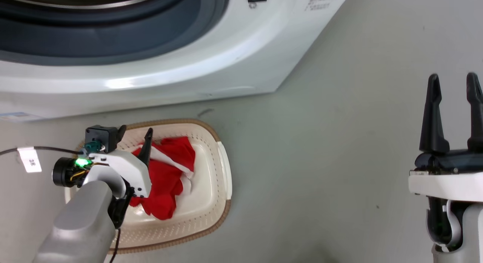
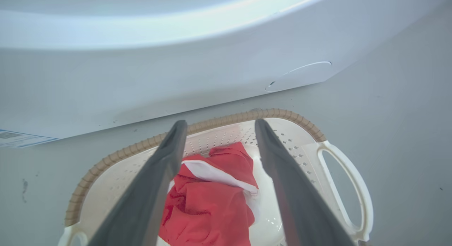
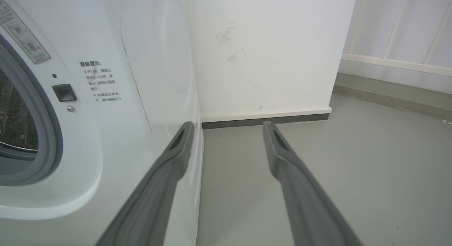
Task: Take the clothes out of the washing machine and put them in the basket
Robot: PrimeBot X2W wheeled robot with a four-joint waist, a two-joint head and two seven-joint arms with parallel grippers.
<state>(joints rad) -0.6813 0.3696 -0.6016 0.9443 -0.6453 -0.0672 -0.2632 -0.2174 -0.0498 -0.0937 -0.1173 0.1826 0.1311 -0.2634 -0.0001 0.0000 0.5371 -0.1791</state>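
Grey floor (image 1: 320, 161) extends from the front of the washing machine (image 1: 188, 78) to a white wall (image 3: 265, 55) with a dark skirting strip. The washing machine stands directly ahead of the left gripper and ahead and to the left of the right gripper. Its grey porthole rim (image 1: 113, 40) lies above and beyond the left gripper (image 1: 136, 131), and the perforated steel drum (image 3: 14, 115) is visible to the left of the right gripper's fingers.

The basket (image 1: 223, 214) sits on the floor just in front of the machine base and directly below the left gripper. One red garment (image 1: 166, 180) with white trim lies crumpled inside the basket. In the left wrist view it appears between the two fingers and beneath them.

Left gripper: fingers spread wide, nothing held between them. Contact between the fingertips and the fabric cannot be determined.

Right gripper (image 1: 453, 76): fingers parted, nothing held. It hangs over bare floor, well apart from the basket, with its fingers pointing towards the right-hand corner of the machine and the wall.
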